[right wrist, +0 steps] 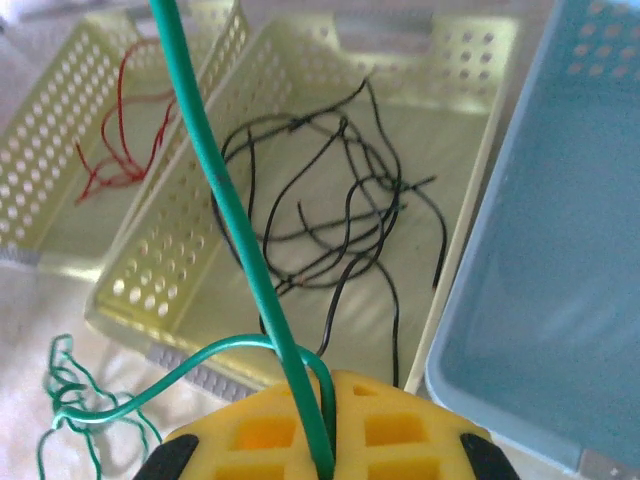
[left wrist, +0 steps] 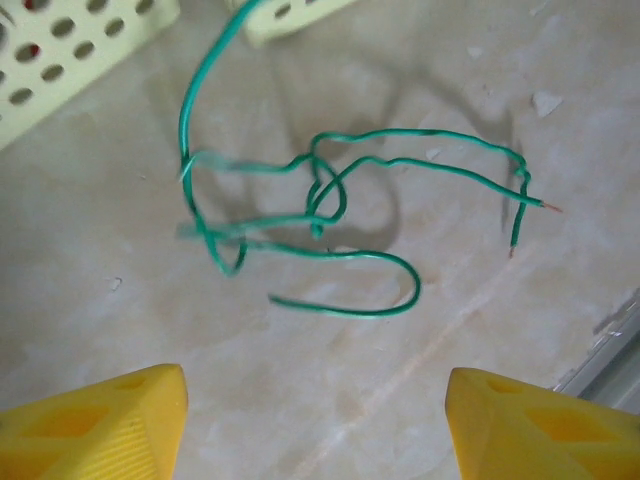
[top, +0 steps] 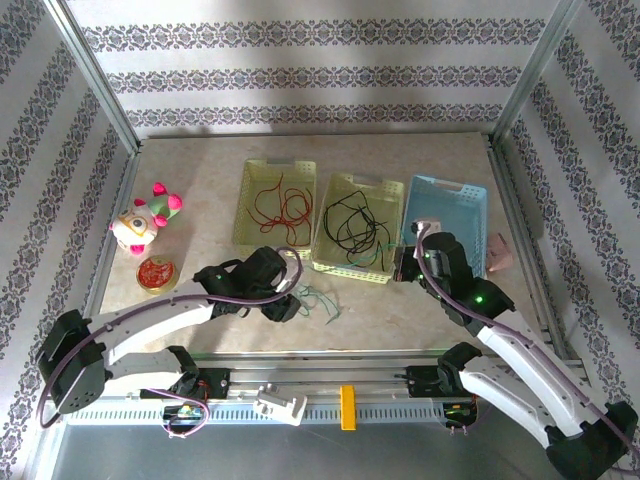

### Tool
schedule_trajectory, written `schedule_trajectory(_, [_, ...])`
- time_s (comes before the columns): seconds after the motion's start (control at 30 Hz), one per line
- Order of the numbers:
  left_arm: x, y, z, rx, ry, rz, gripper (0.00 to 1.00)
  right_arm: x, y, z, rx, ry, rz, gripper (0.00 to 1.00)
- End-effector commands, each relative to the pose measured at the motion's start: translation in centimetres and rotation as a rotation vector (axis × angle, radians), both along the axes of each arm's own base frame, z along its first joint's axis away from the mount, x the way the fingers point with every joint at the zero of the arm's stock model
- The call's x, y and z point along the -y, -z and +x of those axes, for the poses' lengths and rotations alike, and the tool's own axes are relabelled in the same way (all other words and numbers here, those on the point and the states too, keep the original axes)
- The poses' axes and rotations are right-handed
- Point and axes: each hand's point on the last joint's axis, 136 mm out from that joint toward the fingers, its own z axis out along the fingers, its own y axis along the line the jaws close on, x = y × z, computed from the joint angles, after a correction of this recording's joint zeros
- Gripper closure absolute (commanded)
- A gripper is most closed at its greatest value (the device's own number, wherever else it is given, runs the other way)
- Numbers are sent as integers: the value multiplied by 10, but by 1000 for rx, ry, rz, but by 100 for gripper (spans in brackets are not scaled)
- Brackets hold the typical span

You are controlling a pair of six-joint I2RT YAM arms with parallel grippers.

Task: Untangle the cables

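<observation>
The desk (top: 200,190) is a pale, marbled, matt slab; 3 perforated plastic baskets stand side by side on it from 11 to 2 o'clock. The left basket (top: 300,170), pale yellow, holds the red wires (top: 282,207), thin kinked strands; the middle basket (top: 350,270), the same yellow with round holes in its walls, holds the black wires (right wrist: 340,200), longer loose curves crossing one another; the blue basket (top: 450,215) sits at 2 o'clock, just beside the middle one.

The green wires (left wrist: 330,230) lie on the bare desk at 6 o'clock, near the middle basket's near-left corner; they form a small glossy squiggle of loops, with copper showing at 2 cut tips. The left end effector (left wrist: 315,425) hovers over that squiggle; its 2 yellow ridged fingers (left wrist: 110,425) stand wide with nothing between them; the wires lie at its 12 o'clock, apart from the fingers.

The right end effector (right wrist: 322,440) is at 3 o'clock, by the seam of the middle and blue baskets; its yellow waffle-patterned pads are pressed together on 1 green strand, which rises stiff and straight to 11 o'clock and also curls away to 8 o'clock towards the squiggle.

A plush toy (top: 145,222) in white, pink and green sits at 9 o'clock; a round red disc (top: 156,272) lies just nearer than it.
</observation>
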Motion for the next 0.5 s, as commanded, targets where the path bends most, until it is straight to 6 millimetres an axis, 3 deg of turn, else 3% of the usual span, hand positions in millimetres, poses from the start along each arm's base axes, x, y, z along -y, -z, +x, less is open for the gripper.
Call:
schedule_trajectory(0.0, [-7, -5, 12, 43, -65, -28, 31, 3, -34, 13, 87, 42, 115, 100])
schedule_trajectory(0.23, [-8, -11, 19, 43, -97, -111, 30, 3, -39, 21, 86, 49, 144, 100])
schedule_trajectory(0.47, [12, -4, 25, 20, -39, -145, 33, 1, -33, 20, 68, 38, 142, 100])
